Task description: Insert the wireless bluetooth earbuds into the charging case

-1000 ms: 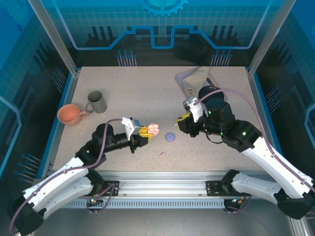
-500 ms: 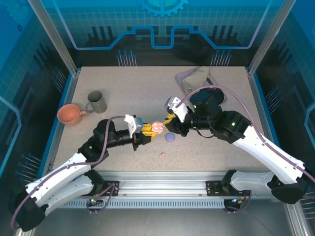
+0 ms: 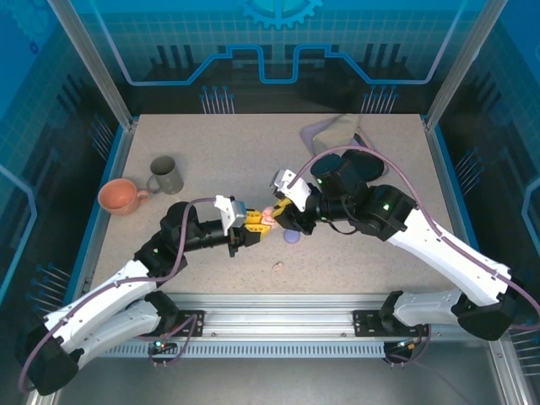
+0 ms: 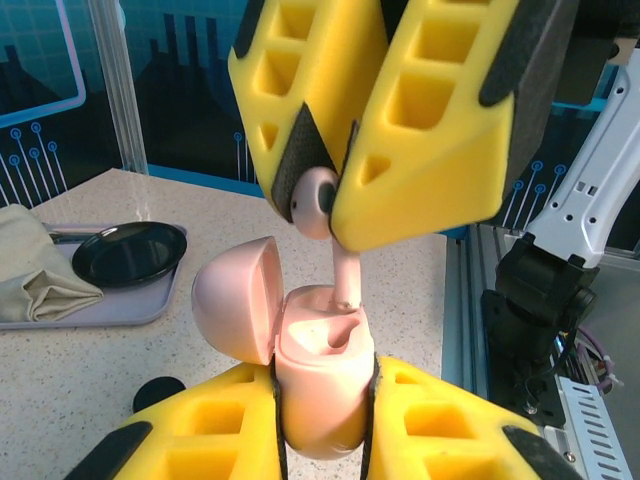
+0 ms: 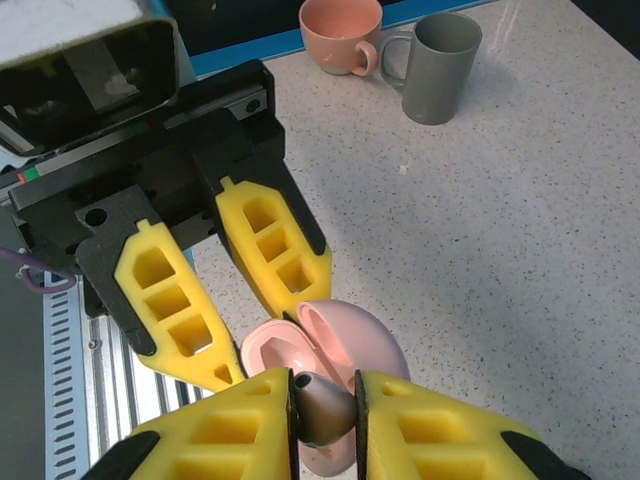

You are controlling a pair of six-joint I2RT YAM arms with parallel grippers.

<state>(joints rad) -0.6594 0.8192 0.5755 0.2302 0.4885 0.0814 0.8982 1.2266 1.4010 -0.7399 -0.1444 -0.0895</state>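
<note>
**Left gripper.** In the top view the left gripper (image 3: 253, 225) is level above the middle of the speckled beige table (image 3: 211, 152). Its yellow fingers (image 4: 180, 440) are closed on the base of the pale pink round plastic charging case (image 4: 318, 385), which is off the table. The case is upright. Its domed lid (image 4: 235, 300) is hinged open to one side, and the moulded recess in the base faces up.

**Right gripper.** The right gripper (image 3: 283, 213) meets the left one tip to tip, directly above the case. Its yellow fingers (image 4: 420, 130) are nearly closed and pinch the bulb of one pale pink stemmed plastic earbud (image 4: 318, 200). The stem hangs straight down, and its lower end is at the recess in the case base. Whether it is seated cannot be determined. In the right wrist view the same earbud (image 5: 320, 408) is clamped between the fingertips just above the open case (image 5: 335, 345), and the left gripper (image 5: 268, 340) is behind it.

**Other items on the table.**
- A closed lavender round case (image 3: 292, 237) is just beside and below the two grippers.
- A small pale piece (image 3: 277, 267) is nearer the front edge; it is too small to identify.
- A salmon ceramic cup (image 3: 118, 196) and a grey mug (image 3: 166, 175) stand side by side at far left.
- A lavender tray (image 4: 110, 305) at the back right carries a black round plate (image 4: 130, 250) and a folded beige cloth (image 4: 35, 270).
</note>
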